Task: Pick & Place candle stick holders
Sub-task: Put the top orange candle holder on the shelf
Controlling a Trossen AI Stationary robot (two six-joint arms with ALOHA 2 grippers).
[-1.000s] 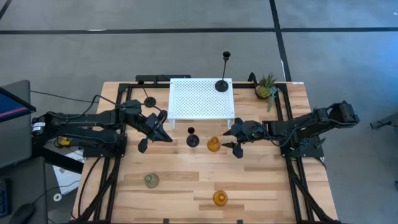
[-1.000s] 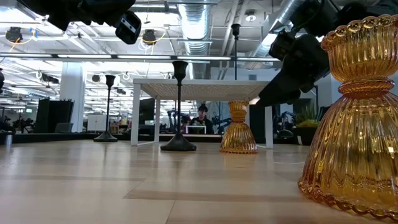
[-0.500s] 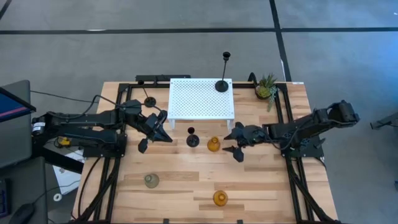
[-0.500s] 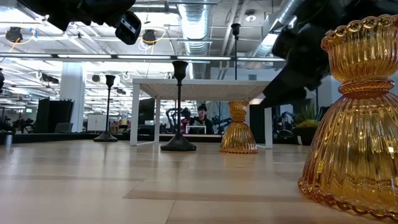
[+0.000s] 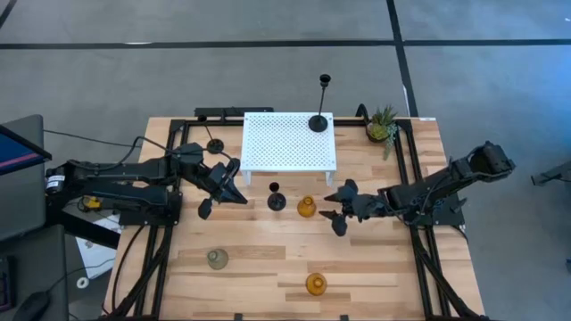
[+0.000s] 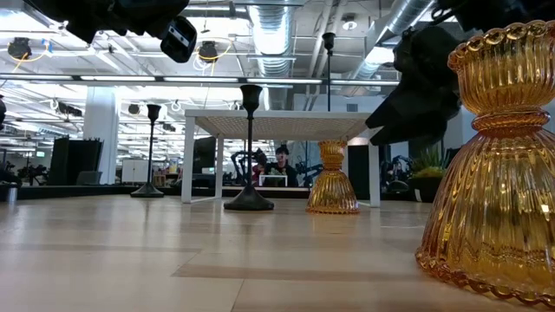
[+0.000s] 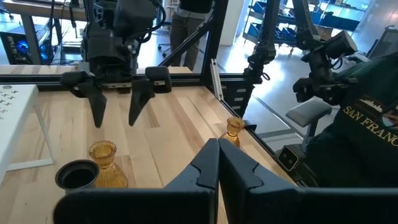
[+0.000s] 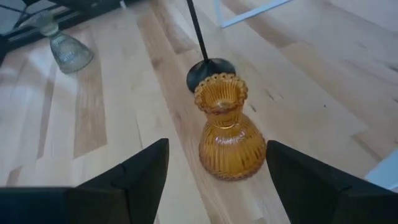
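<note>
Right gripper (image 5: 337, 208) hangs with fingers spread wide, nothing between them, just right of the middle amber holder (image 5: 306, 207). In its wrist view that amber holder (image 8: 227, 127) stands upright on the table beyond the two fingertips, lined up with the gap between them, not touching either. Just behind it sits a black holder (image 8: 210, 70), round base on the wood, thin stem rising. Farther left is the grey-green holder (image 8: 69, 48).

Left gripper (image 5: 223, 185), fingers pressed together, holding nothing, sits near the stand's (image 5: 287, 140) left near corner.

From above: the short black holder (image 5: 276, 200) stands just left of the middle amber one, both in front of the white stand. The tall black holder (image 5: 318, 119) is up on the stand's far right corner. Another black holder (image 5: 214, 144) stands left of the stand. The grey-green holder (image 5: 217, 259) stands near the left, the second amber holder (image 5: 316, 284) at the near edge. Plant (image 5: 383, 124) at the far right.
</note>
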